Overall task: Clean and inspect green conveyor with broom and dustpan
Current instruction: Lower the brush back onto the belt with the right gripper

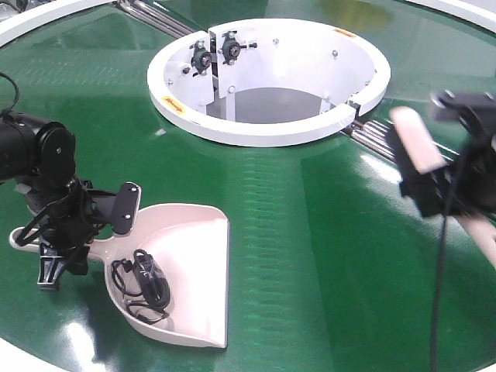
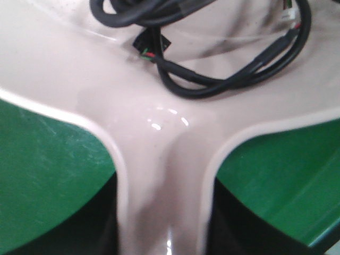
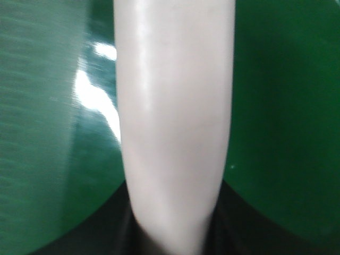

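Observation:
The beige-pink dustpan (image 1: 194,271) lies flat on the green conveyor (image 1: 310,232) at the front left, with a coiled black cable (image 1: 143,287) inside its scoop. My left gripper (image 1: 66,248) is shut on the dustpan's handle. In the left wrist view the dustpan (image 2: 159,133) narrows into the jaws of that gripper (image 2: 164,234), and the cable (image 2: 212,79) lies just beyond. At the right, my right gripper (image 1: 446,190) is shut on the broom (image 1: 417,139) and holds it above the belt. The broom's handle (image 3: 175,106) fills the right wrist view and runs into the gripper (image 3: 172,234). Its bristles are hidden.
The white ring-shaped opening (image 1: 267,77) sits in the middle of the belt, with bearing mounts on its inner wall. Steel rollers (image 1: 372,136) run from the ring toward the right. The conveyor's white outer rim (image 1: 46,19) curves along the far left.

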You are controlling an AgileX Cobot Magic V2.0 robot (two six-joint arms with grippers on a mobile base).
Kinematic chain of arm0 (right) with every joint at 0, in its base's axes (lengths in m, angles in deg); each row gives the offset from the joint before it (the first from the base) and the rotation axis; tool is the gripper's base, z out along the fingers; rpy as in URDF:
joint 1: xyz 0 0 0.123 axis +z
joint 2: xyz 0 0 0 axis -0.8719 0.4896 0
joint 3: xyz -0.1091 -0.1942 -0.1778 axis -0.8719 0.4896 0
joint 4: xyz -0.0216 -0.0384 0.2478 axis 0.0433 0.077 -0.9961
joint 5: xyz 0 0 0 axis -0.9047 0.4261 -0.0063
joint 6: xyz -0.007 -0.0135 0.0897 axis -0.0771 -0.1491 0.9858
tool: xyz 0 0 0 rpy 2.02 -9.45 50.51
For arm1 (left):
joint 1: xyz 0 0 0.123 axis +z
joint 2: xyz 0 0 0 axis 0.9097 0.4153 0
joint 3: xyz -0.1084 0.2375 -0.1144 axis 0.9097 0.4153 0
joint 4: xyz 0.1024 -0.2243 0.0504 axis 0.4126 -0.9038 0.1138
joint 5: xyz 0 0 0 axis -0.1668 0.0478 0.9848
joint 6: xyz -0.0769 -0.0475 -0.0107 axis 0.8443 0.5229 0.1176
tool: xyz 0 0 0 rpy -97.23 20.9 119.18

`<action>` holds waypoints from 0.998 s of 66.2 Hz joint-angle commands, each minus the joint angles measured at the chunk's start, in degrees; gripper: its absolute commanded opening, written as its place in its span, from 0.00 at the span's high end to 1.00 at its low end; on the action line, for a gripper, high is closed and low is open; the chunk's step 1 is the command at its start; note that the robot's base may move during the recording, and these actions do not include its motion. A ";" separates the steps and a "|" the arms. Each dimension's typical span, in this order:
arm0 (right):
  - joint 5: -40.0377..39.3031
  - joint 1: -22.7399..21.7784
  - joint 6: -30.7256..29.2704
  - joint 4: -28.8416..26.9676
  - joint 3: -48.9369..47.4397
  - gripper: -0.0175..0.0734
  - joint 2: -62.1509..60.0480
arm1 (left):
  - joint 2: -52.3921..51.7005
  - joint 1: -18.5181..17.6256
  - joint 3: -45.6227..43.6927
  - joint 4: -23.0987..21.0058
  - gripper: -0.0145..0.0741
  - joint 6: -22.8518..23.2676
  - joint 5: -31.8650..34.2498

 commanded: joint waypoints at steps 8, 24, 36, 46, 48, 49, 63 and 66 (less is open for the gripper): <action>-9.12 -2.46 -1.21 2.08 7.65 0.81 -2.03 | -2.77 -0.40 -1.53 -0.35 0.84 -0.20 -1.10; -14.11 -2.26 -1.17 1.72 14.45 0.81 -1.79 | -2.77 -0.40 -1.53 -0.35 0.84 -0.20 -1.10; -13.95 -2.26 -1.17 1.15 15.54 0.81 0.84 | -2.77 -0.40 -1.53 -0.35 0.84 -0.20 -1.10; -13.03 -2.26 -1.17 1.15 15.54 0.80 3.44 | -2.77 -0.40 -1.53 -0.35 0.84 -0.20 -1.00; -13.46 -2.26 -1.17 1.15 15.54 0.80 3.70 | -2.77 -0.40 -1.53 -0.41 0.84 -0.20 -0.95; -13.68 -2.26 -1.17 1.15 15.54 0.80 3.72 | -2.77 -0.40 -1.53 -0.41 0.84 -0.20 -0.89; -13.50 -2.26 -1.17 0.86 15.54 0.77 5.37 | -2.65 -0.35 -1.48 -1.11 0.84 -0.20 0.00; -13.27 -2.26 -1.17 0.50 15.54 0.76 5.80 | -2.65 -0.35 -1.48 -1.12 0.84 -0.20 0.49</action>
